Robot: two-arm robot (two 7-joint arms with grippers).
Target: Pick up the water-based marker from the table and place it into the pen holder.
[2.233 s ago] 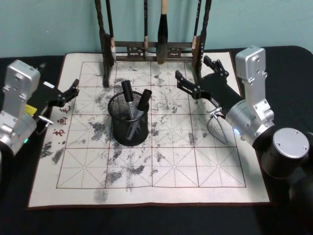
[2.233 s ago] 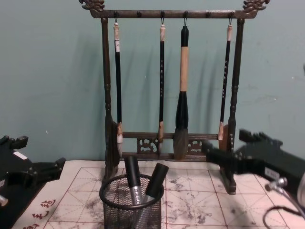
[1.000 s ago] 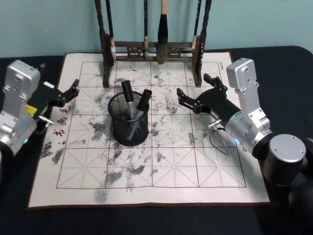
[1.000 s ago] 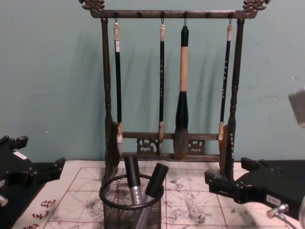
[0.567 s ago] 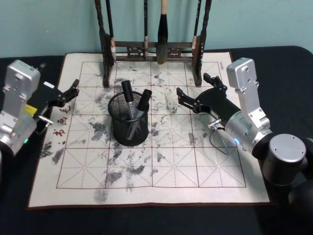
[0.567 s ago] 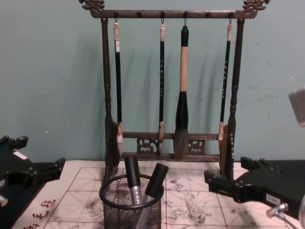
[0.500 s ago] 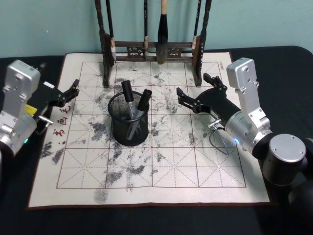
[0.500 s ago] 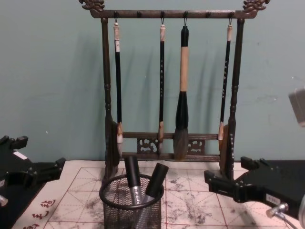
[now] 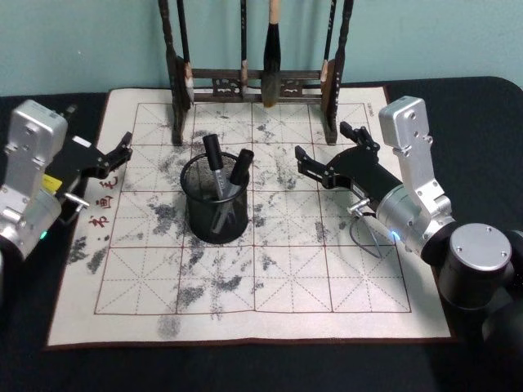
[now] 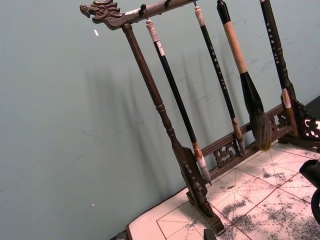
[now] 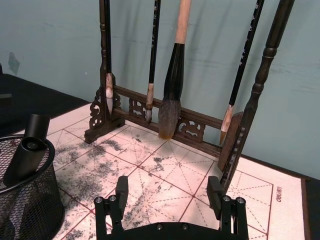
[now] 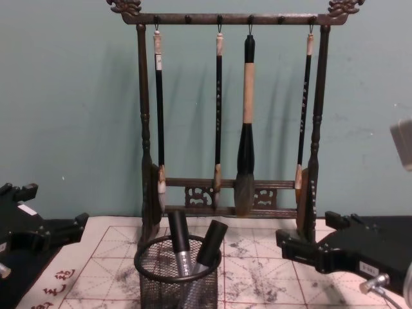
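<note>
Left gripper (image 9: 126,145) sits at the left edge of the mat (image 9: 286,269), over the red writing there. Its two black fingers are spread a little and hold nothing. In the chest view the left gripper (image 12: 80,222) pokes in low from the left side.

Next comes the pen holder (image 9: 216,198). It is a round cup of black wire mesh, and it stands on the mat a bit left of the middle. Two markers (image 9: 222,170) with black caps stand inside it. They lean on each other and stick up over the rim. From the chest view the pen holder (image 12: 177,279) shows near the bottom, with both markers (image 12: 193,248) poking out of the top. The right wrist view shows one black cap leaning on the rim of the pen holder (image 11: 25,200).

Behind the cup, at the far edge of the mat, stands a tall dark wooden brush rack (image 12: 228,193). Four brushes (image 12: 245,129) hang from its top bar. One is fat with a tan handle, and the others are thin.

Right gripper (image 9: 323,147) is to the right of the cup, well apart from it, and close to the right foot of the rack. Its fingers are spread wide with nothing between them. The right wrist view shows both fingers (image 11: 121,192) apart above the mat, pointing toward the rack. A thin wire loop (image 9: 365,233) hangs under that arm.

The mat is white with red grid lines and many gray ink stains. It lies on the black table (image 9: 245,367).
</note>
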